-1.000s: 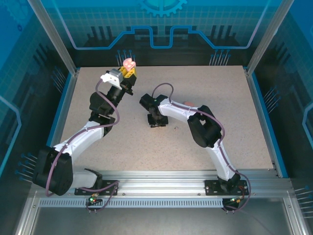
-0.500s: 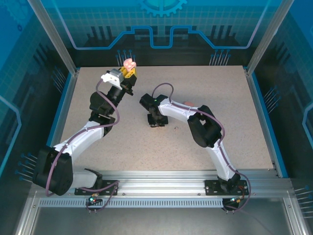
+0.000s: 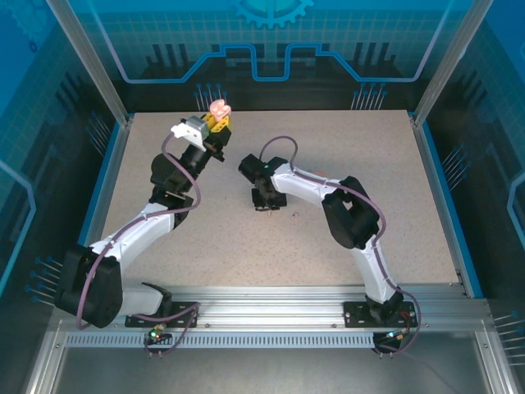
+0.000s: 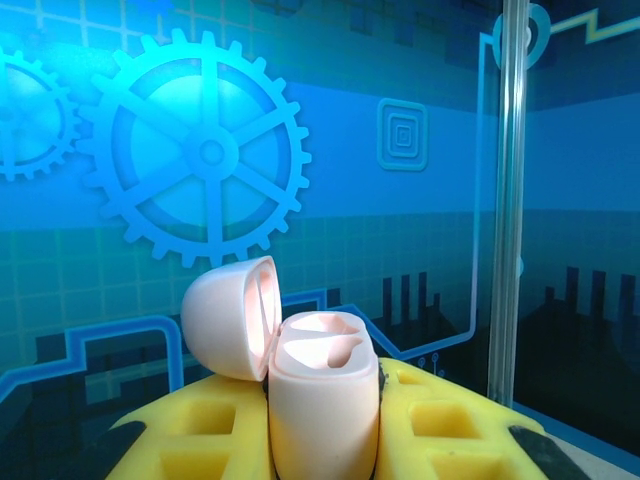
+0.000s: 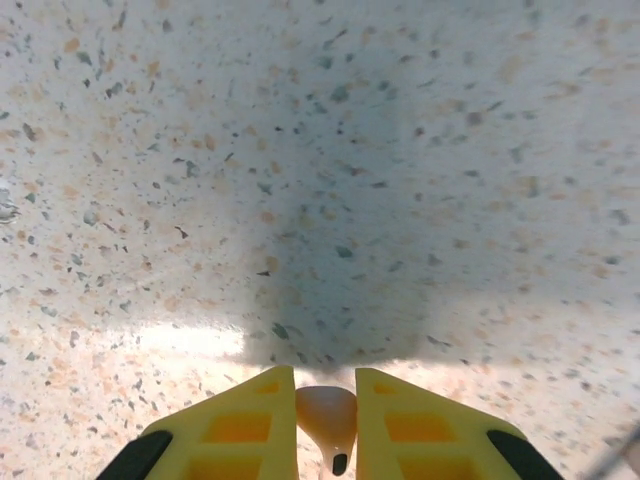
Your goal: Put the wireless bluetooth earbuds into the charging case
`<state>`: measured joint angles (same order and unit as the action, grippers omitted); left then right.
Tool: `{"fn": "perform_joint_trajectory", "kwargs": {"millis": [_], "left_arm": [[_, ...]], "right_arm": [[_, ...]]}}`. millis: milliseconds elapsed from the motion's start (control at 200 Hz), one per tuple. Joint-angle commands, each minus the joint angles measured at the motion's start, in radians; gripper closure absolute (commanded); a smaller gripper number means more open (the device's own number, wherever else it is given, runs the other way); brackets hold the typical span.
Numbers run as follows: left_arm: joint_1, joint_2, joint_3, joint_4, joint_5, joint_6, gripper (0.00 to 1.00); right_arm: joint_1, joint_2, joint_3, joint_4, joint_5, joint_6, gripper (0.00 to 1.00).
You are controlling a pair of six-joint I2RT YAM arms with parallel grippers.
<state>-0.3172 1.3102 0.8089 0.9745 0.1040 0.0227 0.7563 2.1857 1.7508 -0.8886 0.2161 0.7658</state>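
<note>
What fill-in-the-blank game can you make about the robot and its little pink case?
1. The left gripper holds a pink case with its lid ____.
2. The right gripper pinches a tiny ____ close to the table.
3. The right gripper's fingers are the color ____.
Missing words: open; earbud; yellow.

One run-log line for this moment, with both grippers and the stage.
left gripper: shut on charging case, lid open, raised | right gripper: shut on earbud, over table | stage: earbud not yet inserted
</note>
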Motion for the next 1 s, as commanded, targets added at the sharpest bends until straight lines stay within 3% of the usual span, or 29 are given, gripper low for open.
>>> {"fn": "perform_joint_trajectory", "kwargs": {"millis": [0,430,735,995], "left_arm": [[-0.006,-0.017,0.027,0.046,0.039,-0.029,1.00],[-0.008,-0.031,0.021,0.041,0.087,-0.024,1.00],[-0.014,-0.036,-0.006,0.033,0.115,-0.023,1.00],[-0.035,-0.058,-0.033,0.007,0.131,-0.011,1.00]], "right_arm": [[-0.010,-0.095,-0.011,0.008,0.044,-0.012,0.83],[-0.061,-0.353,-0.002,0.020,0.098,-0.092,0.84],[-0.089,-0.492,0.112,0.081,0.067,-0.251,0.83],[-0.089,-0.522,0.244,0.102,-0.009,-0.355,0.84]]}}
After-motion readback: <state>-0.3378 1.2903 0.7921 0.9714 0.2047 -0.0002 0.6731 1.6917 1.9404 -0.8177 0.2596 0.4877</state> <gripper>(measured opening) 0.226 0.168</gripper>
